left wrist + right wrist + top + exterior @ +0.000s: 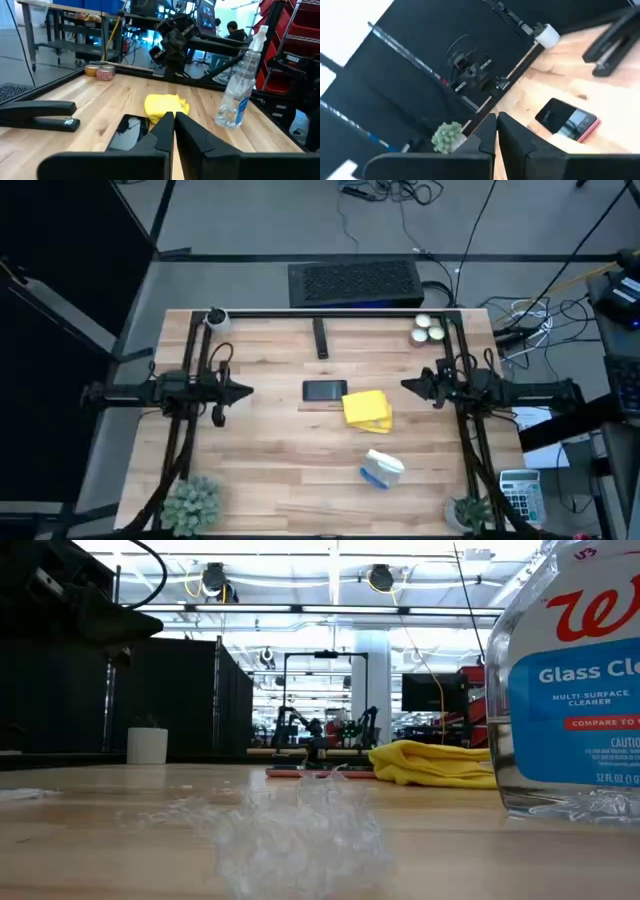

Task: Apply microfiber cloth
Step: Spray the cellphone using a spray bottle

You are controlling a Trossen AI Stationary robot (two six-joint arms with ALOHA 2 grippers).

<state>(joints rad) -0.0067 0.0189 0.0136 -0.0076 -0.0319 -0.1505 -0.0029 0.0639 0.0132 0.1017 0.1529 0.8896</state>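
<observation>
The desk (300, 470) is a light wood-plank surface, largely bare. In the low view a glass cleaner spray bottle (575, 680) stands so close to the lens that it is cut off at the picture's edge and hides that side of the desk; only part of its label reads. A blurred glare patch on the wood in front obscures the near surface.

The left end effector (245, 392) hangs over the desk's left side, fingers pressed together to a point, holding nothing. The right end effector (408, 385) hangs over the right side, fingers likewise closed and empty. Each points inward toward the desk's centre.

The microfiber cloth (366, 409) lies crumpled on the desk near the centre, between the two end effectors, nearer the right one and apart from both. It is bright yellow soft fabric, bunched into folds, not spread flat. It touches or just overlaps the right end of the black phone (325, 391), a flat glossy slab; the right wrist view shows a pink edge under the phone (567, 122).

A black stapler (320, 338) lies at the far side of the desk. Small round tins (428, 329) sit at the far right corner; their markings cannot be made out.
</observation>
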